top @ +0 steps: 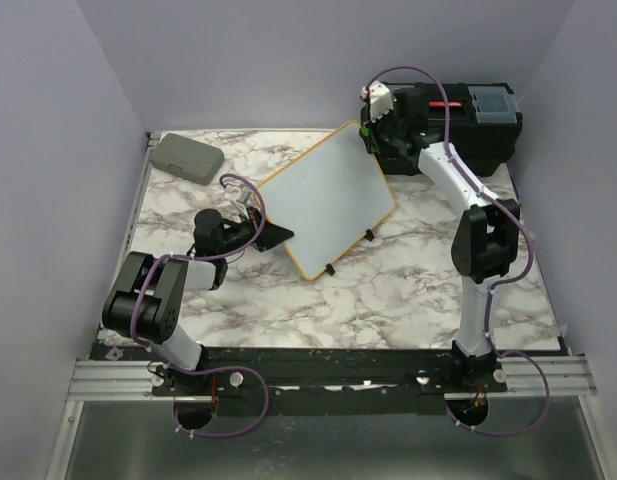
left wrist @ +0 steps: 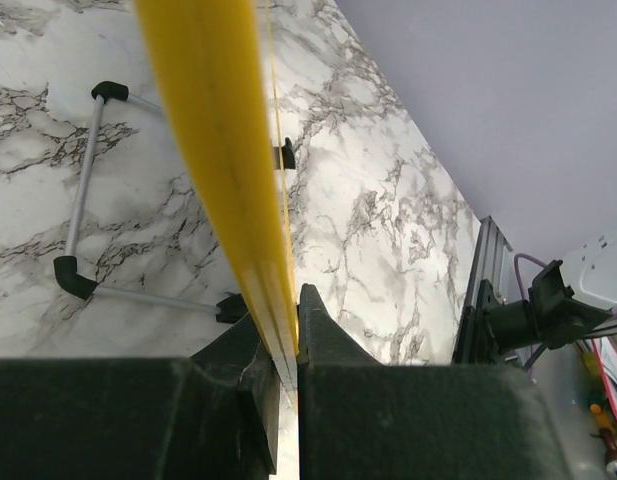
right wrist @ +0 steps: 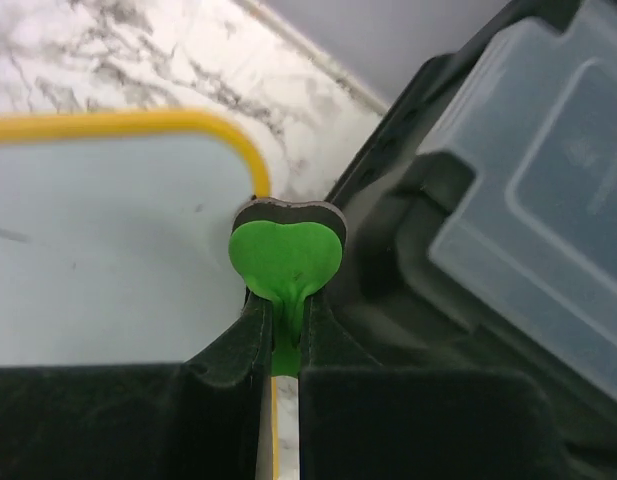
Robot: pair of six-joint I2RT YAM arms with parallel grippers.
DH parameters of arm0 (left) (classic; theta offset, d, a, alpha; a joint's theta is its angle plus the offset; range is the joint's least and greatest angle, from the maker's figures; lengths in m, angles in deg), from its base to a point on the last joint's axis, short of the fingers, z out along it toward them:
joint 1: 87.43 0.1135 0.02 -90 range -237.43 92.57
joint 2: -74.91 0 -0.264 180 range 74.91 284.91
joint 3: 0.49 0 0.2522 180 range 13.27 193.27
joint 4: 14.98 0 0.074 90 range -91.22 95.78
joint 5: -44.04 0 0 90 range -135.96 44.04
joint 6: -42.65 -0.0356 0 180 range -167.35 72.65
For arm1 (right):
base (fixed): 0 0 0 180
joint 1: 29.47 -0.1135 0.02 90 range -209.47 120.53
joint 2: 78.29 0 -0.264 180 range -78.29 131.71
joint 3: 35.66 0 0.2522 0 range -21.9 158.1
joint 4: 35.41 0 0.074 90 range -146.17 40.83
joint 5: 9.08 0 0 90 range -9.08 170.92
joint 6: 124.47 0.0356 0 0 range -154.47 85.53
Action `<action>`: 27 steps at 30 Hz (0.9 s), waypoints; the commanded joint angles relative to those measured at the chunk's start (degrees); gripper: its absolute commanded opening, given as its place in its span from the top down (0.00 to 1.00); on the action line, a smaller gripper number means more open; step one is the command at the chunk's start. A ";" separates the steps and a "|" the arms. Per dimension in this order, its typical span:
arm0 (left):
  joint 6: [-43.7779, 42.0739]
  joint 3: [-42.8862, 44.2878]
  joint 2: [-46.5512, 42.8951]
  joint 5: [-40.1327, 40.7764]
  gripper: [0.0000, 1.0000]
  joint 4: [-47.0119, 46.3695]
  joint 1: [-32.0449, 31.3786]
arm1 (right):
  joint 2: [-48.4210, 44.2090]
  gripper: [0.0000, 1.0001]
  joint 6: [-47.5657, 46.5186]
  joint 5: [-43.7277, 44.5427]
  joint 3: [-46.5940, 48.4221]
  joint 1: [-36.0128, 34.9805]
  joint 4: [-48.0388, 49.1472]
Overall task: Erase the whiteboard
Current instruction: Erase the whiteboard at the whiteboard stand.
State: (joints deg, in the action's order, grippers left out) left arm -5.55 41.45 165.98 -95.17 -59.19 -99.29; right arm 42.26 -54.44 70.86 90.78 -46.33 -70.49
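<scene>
The whiteboard (top: 328, 200), white with a yellow frame, stands tilted at the table's middle on its wire stand (left wrist: 83, 190). My left gripper (top: 260, 233) is shut on the board's left frame edge; the left wrist view shows the yellow frame (left wrist: 213, 130) pinched between the fingers of this gripper (left wrist: 293, 335). My right gripper (top: 374, 122) is at the board's far right corner. It (right wrist: 286, 325) is shut on a green heart-shaped eraser (right wrist: 288, 260) with a dark backing, right beside the board's rounded corner (right wrist: 108, 240). The board surface looks blank, with one faint mark.
A black toolbox (top: 468, 120) with a clear lid compartment (right wrist: 528, 190) stands at the back right, just behind my right gripper. A flat grey case (top: 186, 157) lies at the back left. Walls enclose the marble table (top: 408, 290) on three sides.
</scene>
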 commanded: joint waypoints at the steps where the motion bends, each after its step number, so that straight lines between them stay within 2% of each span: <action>1: -1.11 -0.23 -1.31 -7.30 1.00 -2.19 -1.25 | -2.56 0.99 -4.34 -4.61 -9.38 -1.79 -1.90; 9: -0.98 -0.14 -1.48 -7.16 1.00 -2.33 -1.15 | -13.69 0.99 -7.64 -17.37 -34.69 -2.95 4.35; 14: -0.36 -0.41 -1.21 -6.99 1.00 -3.29 -1.15 | -20.46 0.99 -4.48 -15.74 -45.71 -10.23 11.64; 19: -0.23 -0.83 -1.37 -6.62 1.00 -3.34 -1.15 | -24.58 0.99 6.66 -10.97 -48.08 -17.10 23.36; 23: -0.32 -0.92 -1.54 -6.41 1.00 -3.16 -1.15 | -23.28 0.99 12.74 -7.59 -42.08 -17.91 22.97; 27: -0.38 -0.76 -2.08 -6.03 1.00 -2.68 -1.15 | -22.65 0.99 10.67 -1.30 -38.42 -17.34 20.62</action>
State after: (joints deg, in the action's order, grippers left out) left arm -5.81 41.21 165.92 -96.35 -59.37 -99.57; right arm 19.53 -45.80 62.29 48.38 -64.78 -52.02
